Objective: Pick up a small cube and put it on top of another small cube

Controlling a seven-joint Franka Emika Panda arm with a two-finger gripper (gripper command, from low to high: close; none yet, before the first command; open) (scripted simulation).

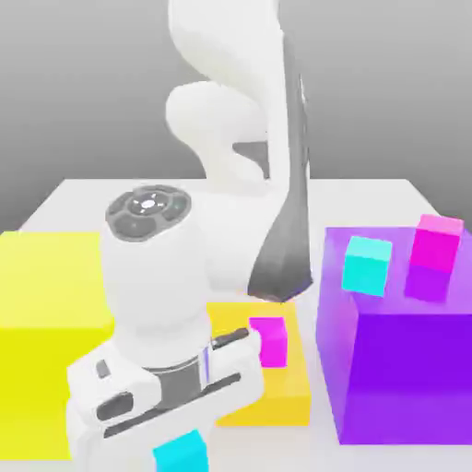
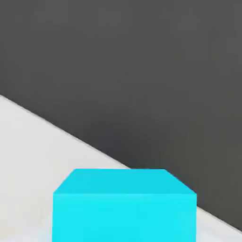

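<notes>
Exterior view, bottom centre of the frame: the white robot arm (image 1: 198,267) bends down toward the viewer, wrist over the front edge of the white tabletop (image 1: 369,198). The two-finger gripper (image 1: 181,454) points downward, and a small, plain, bright cyan cube (image 1: 181,452) shows directly beneath the hand, partly cut by the frame's lower edge. Jaws are drawn together only to the cube's width; the fingers themselves are hidden by the hand, and the cube sits right between where they would be, so contact reads as a grip on that cube.

Hand view: the same cyan cube (image 2: 124,205) sits in the lower centre, top face level, front face squarely toward the camera. No long axis, all sides look equal. White surface under it, dark background beyond.

Right of the exterior frame: a large translucent purple block (image 1: 396,369) carries a second small cyan cube (image 1: 367,265) and a small magenta cube (image 1: 435,244), apart from each other. Centre: a flat yellow block (image 1: 267,392) with another small magenta cube (image 1: 270,341) on it. Left edge: a large yellow block (image 1: 46,313).
</notes>
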